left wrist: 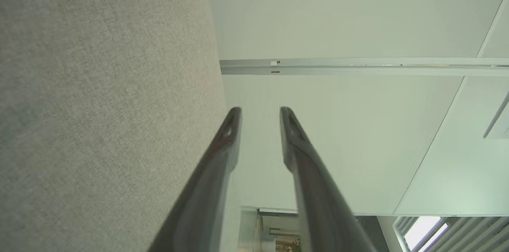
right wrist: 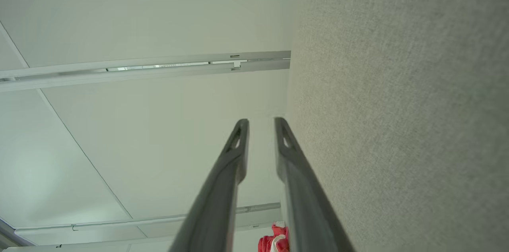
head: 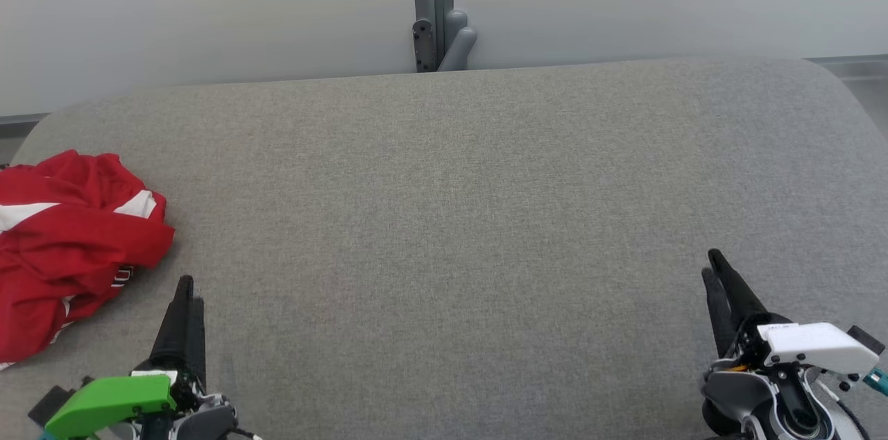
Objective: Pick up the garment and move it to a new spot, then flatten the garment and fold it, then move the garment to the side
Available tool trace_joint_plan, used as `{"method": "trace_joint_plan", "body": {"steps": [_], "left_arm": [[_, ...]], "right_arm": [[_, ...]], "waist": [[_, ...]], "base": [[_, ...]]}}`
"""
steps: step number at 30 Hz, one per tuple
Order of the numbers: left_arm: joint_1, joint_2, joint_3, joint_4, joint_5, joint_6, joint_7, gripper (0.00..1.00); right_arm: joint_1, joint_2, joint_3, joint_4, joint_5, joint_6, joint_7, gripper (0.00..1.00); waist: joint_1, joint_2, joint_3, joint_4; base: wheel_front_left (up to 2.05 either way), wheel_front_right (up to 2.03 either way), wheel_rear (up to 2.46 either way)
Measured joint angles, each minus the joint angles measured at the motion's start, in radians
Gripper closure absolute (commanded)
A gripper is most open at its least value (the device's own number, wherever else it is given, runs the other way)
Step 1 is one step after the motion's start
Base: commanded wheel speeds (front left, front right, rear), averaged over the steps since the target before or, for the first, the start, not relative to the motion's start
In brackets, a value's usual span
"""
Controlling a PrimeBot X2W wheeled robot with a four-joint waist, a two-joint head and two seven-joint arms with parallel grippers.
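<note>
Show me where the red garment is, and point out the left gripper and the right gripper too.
red garment [head: 69,246], head view, on its crumpled red middle.
left gripper [head: 189,287], head view, between its fingertips.
right gripper [head: 710,264], head view, between its fingertips.

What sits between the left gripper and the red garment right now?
Only a short strip of bare grey padded surface. The left gripper sits just right of the red garment, not touching it. The head view shows this.
</note>
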Motion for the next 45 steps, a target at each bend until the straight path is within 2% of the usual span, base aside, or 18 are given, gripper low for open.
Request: {"method": "trace_joint_plan", "body": {"steps": [5, 9, 30, 45], "left_arm": [[0.016, -0.002, -0.016, 0.02, 0.015, 0.002, -0.023, 0.0], [0.015, 0.0, -0.023, 0.025, 0.081, 0.002, -0.042, 0.0], [0.011, 0.003, -0.059, 0.045, 0.555, 0.011, -0.129, 0.0], [0.01, 0.003, -0.065, 0.048, 0.752, 0.016, -0.18, 0.0]], "right_arm": [[0.017, 0.0, 0.015, 0.008, -0.015, 0.0, -0.019, 0.0], [0.016, -0.014, 0.04, 0.006, -0.052, 0.0, -0.042, 0.0], [-0.015, -0.044, 0.093, 0.019, -0.499, 0.0, -0.133, 0.0], [-0.015, -0.055, 0.127, 0.033, -0.688, 0.0, -0.185, 0.0]], "waist": [[0.0, 0.0, 0.002, 0.0], [0.0001, 0.0, 0.003, 0.0], [0.0001, 0.0, 0.012, 0.001], [0.0001, 0.0, 0.019, -0.005]], "base": [[0.0, 0.0, 0.0], [0.0, 0.0, 0.0], [0.0, 0.0, 0.0], [0.0, 0.0, 0.0]]}}
